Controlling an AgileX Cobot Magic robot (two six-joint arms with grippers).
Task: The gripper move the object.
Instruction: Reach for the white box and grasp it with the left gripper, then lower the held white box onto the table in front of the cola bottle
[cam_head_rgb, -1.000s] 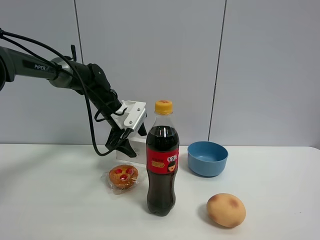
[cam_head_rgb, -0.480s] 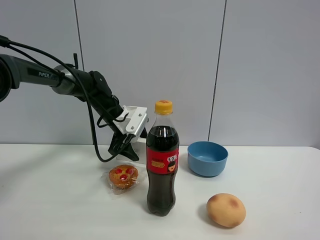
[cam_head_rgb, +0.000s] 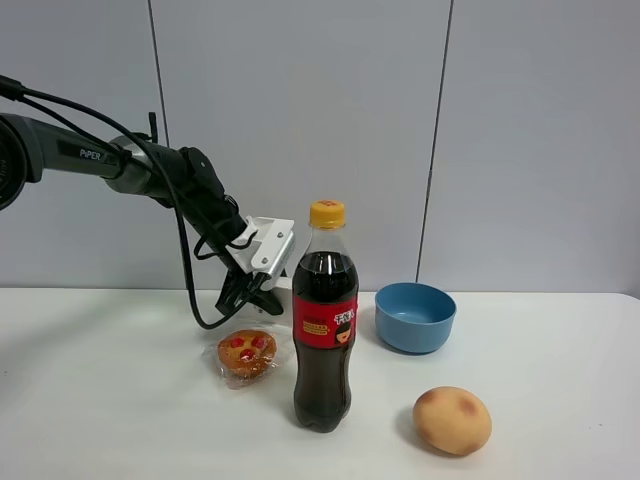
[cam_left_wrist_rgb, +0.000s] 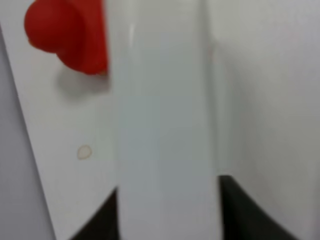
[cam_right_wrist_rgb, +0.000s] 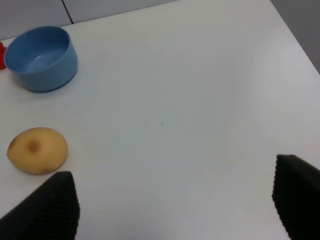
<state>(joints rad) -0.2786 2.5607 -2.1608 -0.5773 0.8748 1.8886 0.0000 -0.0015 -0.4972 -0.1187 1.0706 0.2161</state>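
White box (cam_left_wrist_rgb: 165, 125) sits towards the back of the table (cam_head_rgb: 120, 400), just behind the cola bottle (cam_head_rgb: 325, 320). The left gripper (cam_head_rgb: 254, 297) has a finger down either side of it, though I can't tell if they are really pinching. My biggest worry is that a forward swing would clip that tall bottle and topple it. A lesser one is that a loose hold drops the box onto the wrapped muffin (cam_head_rgb: 246, 354) close below. The right gripper (cam_right_wrist_rgb: 172, 200) hangs spread wide, well apart from all this.
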